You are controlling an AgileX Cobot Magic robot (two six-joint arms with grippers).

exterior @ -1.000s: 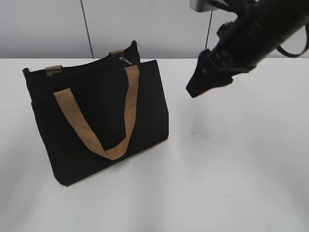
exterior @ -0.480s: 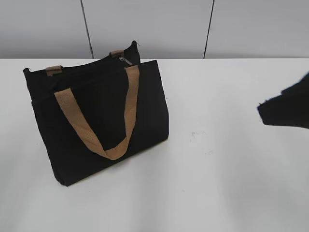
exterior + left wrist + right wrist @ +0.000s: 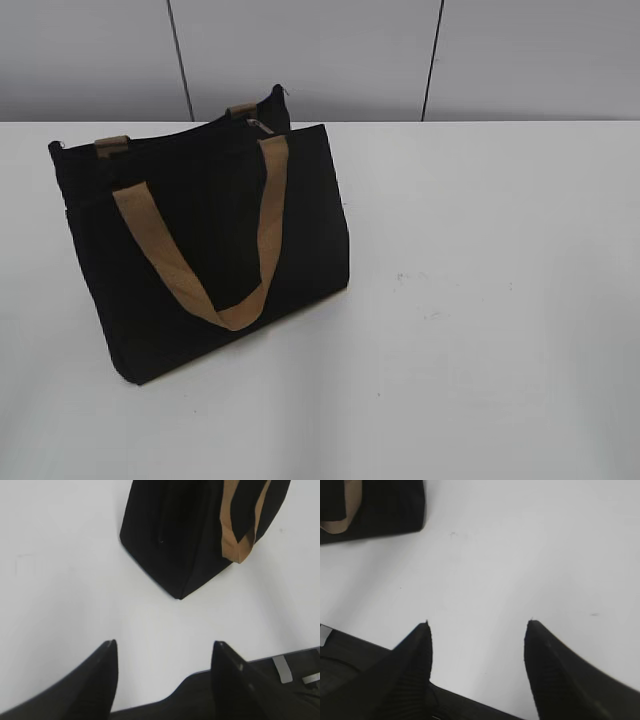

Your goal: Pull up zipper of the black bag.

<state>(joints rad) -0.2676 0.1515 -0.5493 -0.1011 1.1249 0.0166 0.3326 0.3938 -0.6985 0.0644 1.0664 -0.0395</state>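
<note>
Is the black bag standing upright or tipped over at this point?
Upright. The black bag stands on its base on the table, top edge uppermost, one tan handle hanging down its front.

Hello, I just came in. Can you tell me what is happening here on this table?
Nothing is being handled at this moment. A black bag with tan handles stands upright on the white table. Both arms are away from it: the left gripper and the right gripper are open, empty, and hang over bare table. The silvery zipper pull sits at the bag's top edge, at the far right end, untouched.
</note>
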